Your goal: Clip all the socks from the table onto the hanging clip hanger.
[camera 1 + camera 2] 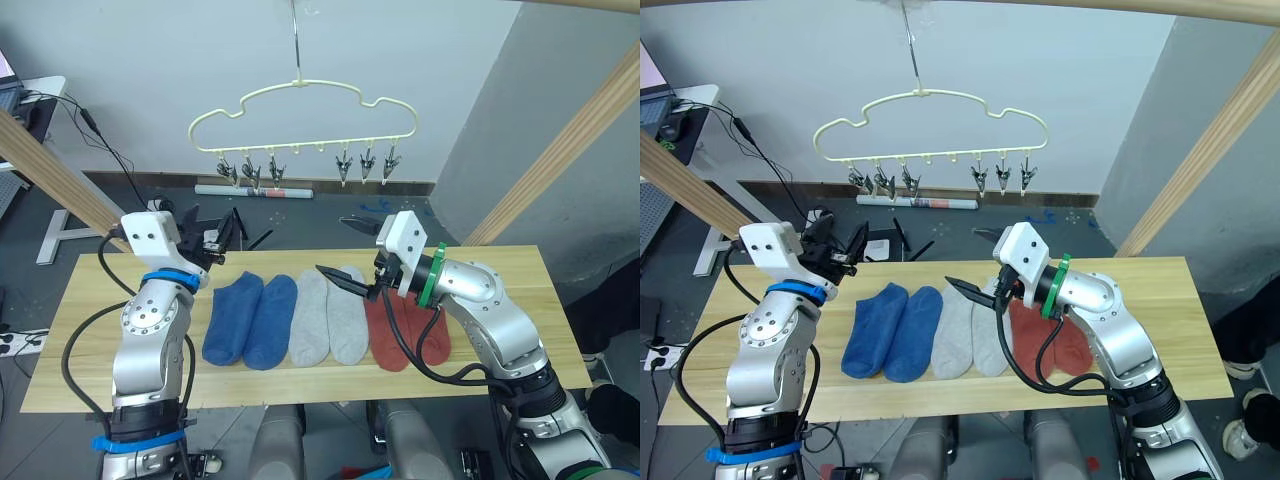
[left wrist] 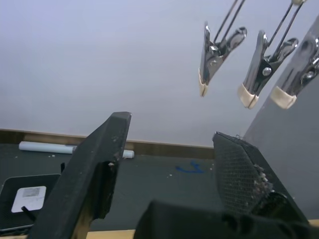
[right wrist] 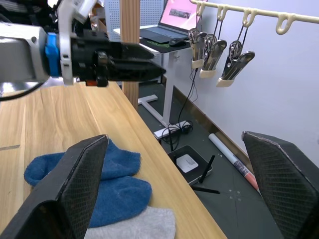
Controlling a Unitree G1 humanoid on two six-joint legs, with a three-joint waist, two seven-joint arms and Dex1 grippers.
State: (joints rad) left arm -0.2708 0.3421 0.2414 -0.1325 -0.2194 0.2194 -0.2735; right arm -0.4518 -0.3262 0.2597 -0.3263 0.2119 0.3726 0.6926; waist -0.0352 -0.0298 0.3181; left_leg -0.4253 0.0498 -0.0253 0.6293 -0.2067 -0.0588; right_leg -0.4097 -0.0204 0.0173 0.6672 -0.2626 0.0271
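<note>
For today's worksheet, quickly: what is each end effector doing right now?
Left end effector: open, holding nothing, raised toward the clips.
Right end effector: open, holding nothing, above the socks.

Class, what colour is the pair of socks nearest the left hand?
Blue socks, clearest in the left eye view.

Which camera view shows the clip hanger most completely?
The left eye view: nearly the whole clip hanger is there, with its cloud-shaped wire and all six clips; the right eye view shows nearly the same. The left wrist view gives three clips close up. The right wrist view shows the hanger's bar with three clips.
</note>
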